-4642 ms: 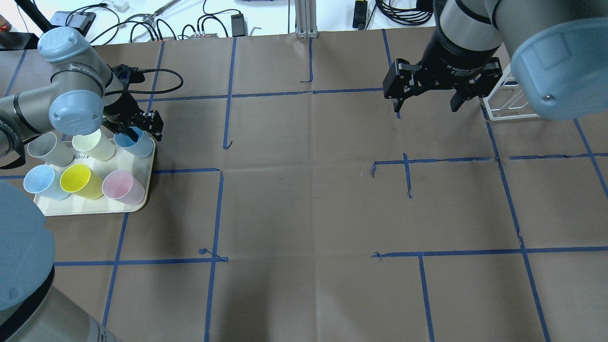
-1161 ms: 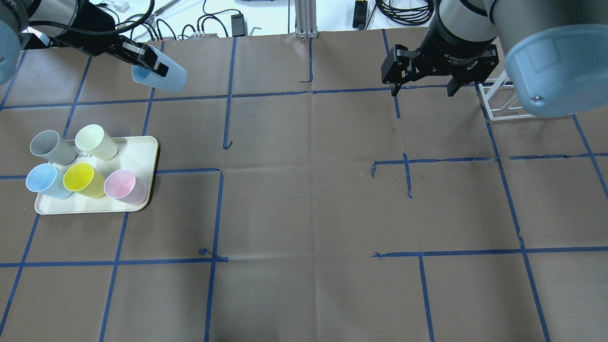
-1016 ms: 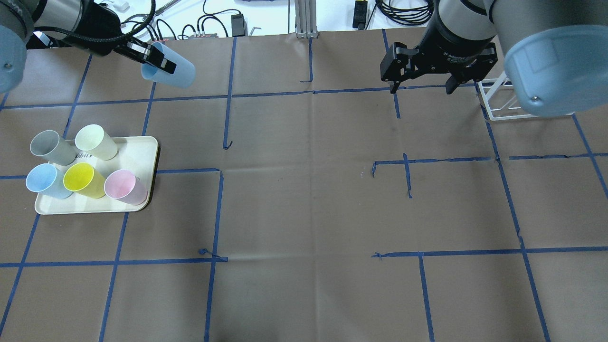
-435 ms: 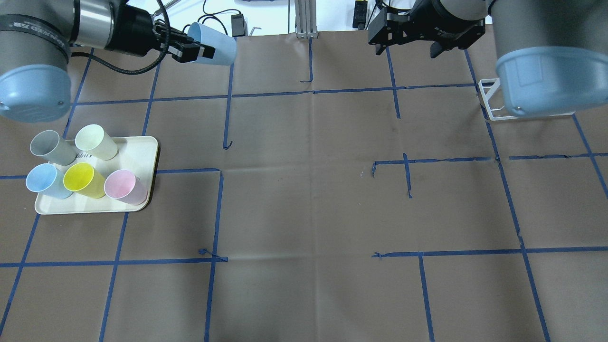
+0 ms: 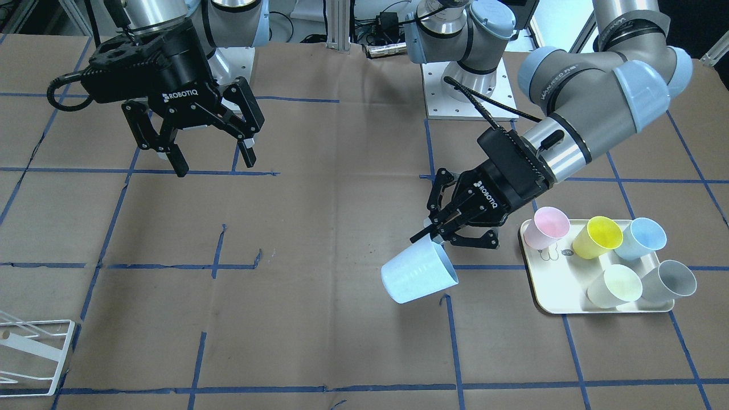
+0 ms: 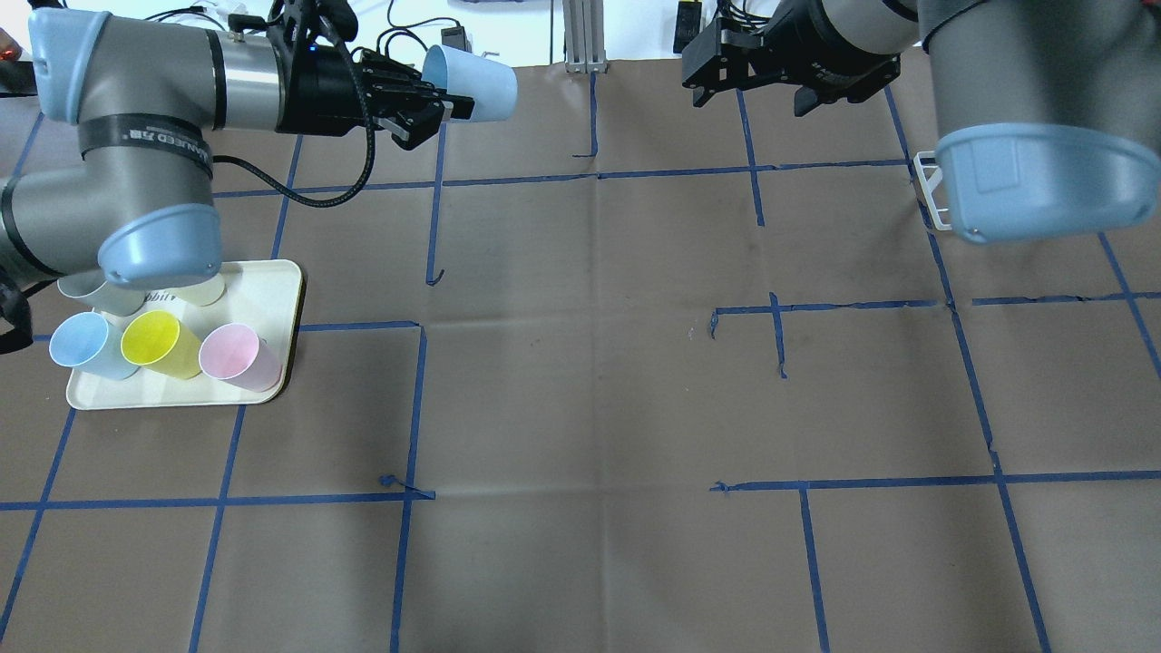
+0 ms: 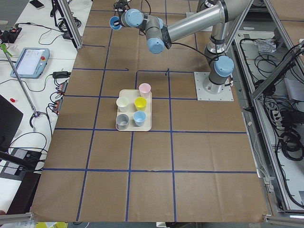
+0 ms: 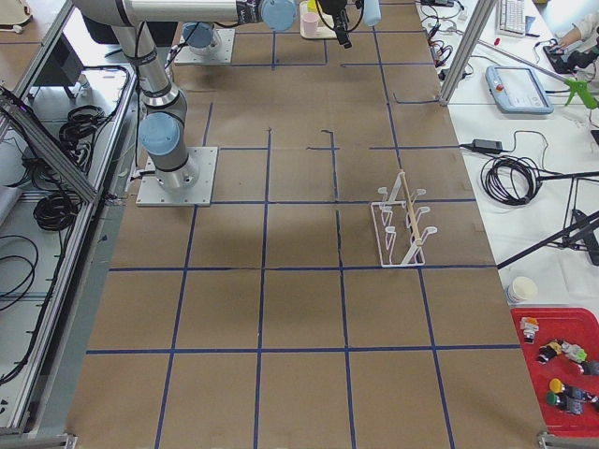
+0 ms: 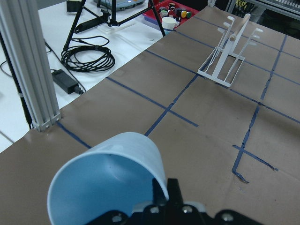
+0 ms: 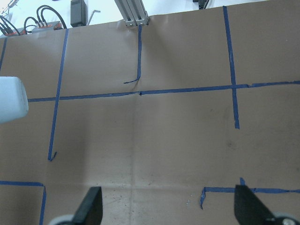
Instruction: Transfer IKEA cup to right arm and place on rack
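Note:
My left gripper (image 5: 439, 234) is shut on the rim of a light blue cup (image 5: 418, 272). It holds the cup in the air, tilted on its side, bottom pointing toward the table's middle. In the overhead view the cup (image 6: 473, 82) hangs over the far left part of the table. The left wrist view shows the cup (image 9: 108, 173) with its rim wall pinched. My right gripper (image 5: 215, 164) hovers open and holds nothing, well apart from the cup, whose bottom (image 10: 11, 99) shows at the right wrist view's left edge. The white wire rack (image 8: 402, 224) stands at the far right.
A cream tray (image 6: 268, 295) at the left holds several upright cups: pink (image 6: 236, 355), yellow (image 6: 159, 345), blue (image 6: 86, 345) and two pale ones partly under my left arm. Blue tape lines cross the brown table. Cables and an aluminium post (image 6: 583, 36) lie beyond the far edge.
My left gripper lifted the blue cup off the tray and carried it up and rightward, tipping it sideways. My right gripper, still open, shifted toward the far edge and slightly left.

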Robot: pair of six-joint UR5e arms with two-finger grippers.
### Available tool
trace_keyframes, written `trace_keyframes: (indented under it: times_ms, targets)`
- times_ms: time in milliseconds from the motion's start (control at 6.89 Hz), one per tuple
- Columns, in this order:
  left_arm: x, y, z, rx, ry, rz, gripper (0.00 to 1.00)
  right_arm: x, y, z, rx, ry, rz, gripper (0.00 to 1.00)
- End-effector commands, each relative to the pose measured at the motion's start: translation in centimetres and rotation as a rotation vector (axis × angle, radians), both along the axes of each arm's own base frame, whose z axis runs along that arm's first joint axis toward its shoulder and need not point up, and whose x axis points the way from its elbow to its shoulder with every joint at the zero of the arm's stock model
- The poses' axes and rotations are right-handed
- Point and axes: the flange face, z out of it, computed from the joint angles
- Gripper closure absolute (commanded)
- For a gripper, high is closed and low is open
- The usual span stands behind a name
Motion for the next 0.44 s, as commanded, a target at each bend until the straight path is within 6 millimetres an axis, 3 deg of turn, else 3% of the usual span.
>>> trace_keyframes:
  times_ms: [0, 290]
  targets:
    - [-1.1, 2.9, -2.2, -0.049, 0.094, -0.033, 1.0, 0.1, 0.5, -0.7, -0.025, -0.082, -0.12, 0.01]
    - [-2.2, 5.0, 1.5, 0.028, 0.247, -0.02, 1.0, 1.5, 1.0, -2.0, -0.069, -0.335, -0.225, 0.01]
